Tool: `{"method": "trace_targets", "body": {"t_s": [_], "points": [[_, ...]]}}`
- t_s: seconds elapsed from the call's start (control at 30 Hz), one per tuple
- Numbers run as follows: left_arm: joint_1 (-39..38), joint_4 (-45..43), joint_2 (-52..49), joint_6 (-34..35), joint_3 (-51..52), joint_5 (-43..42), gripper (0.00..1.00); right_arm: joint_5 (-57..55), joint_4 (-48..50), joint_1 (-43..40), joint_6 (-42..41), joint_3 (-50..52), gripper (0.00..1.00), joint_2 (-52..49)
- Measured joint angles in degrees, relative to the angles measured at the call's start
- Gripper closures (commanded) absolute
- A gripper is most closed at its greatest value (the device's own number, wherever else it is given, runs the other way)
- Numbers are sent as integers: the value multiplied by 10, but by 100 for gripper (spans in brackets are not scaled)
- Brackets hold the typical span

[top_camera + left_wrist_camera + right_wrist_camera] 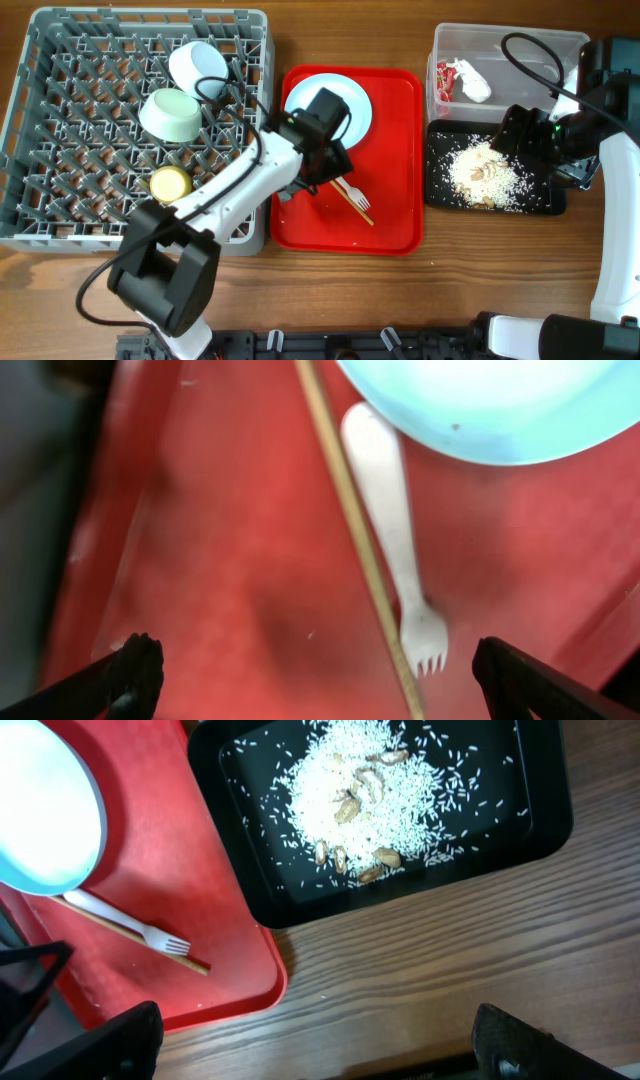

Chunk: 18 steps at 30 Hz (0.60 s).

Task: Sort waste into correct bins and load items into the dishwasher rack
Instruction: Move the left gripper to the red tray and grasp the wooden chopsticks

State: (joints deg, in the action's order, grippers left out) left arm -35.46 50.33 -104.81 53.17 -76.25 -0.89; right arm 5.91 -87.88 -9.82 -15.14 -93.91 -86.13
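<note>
at the far left of the counter [330, 290] the grey dishwasher rack [150, 20] is set, and a white bowl [197, 68], a pale green bowl [172, 114] and a small yellow cup [169, 183] are seen among its pegs. the left tool [318, 675] is held over the red serving tray [390, 220], fingers spread wide apart, with nothing clamped. on that tray the white plate [355, 100] is found, and just below it the white plastic fork [395, 550] and thin wooden stick [350, 530] are laid side by side. further right, the red-and-white wrapper [465, 80] is held in the clear tub [510, 40], and the rice-like scraps [482, 172] are heaped in the black tray [440, 195]. the right tool [320, 1040] is held near that tray, fingers wide apart.
</note>
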Motion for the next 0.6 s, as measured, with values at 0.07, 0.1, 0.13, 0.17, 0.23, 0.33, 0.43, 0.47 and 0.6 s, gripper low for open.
{"method": "trace_targets", "body": {"t_s": [0.07, 0.1, 0.13, 0.17, 0.23, 0.33, 0.43, 0.47, 0.6], "points": [[-14, -42, -9, 2, 20, 2, 0, 0, 0, 0, 0, 0, 0, 0], [-22, -55, -20, 3, 21, 2, 0, 0, 0, 0, 0, 0, 0, 0], [-29, -65, -33, 4, 21, 2, 0, 0, 0, 0, 0, 0, 0, 0], [-34, -65, -45, 4, 21, 2, 0, 0, 0, 0, 0, 0, 1, 0], [-42, -50, -71, 12, 23, 2, 0, 0, 0, 0, 2, 0, 0, 0], [-42, -32, -76, 18, 25, 2, 0, 0, 0, 0, 3, 0, 0, 0], [-42, -13, -76, 21, 25, 2, 1, 0, 0, 0, 4, 0, 0, 0], [-42, -10, -76, 21, 25, 2, 6, 0, 0, 0, 4, 0, 0, 0], [-42, -10, -76, 23, 25, 2, 49, 0, -1, 0, 5, 0, 0, 0]]}}
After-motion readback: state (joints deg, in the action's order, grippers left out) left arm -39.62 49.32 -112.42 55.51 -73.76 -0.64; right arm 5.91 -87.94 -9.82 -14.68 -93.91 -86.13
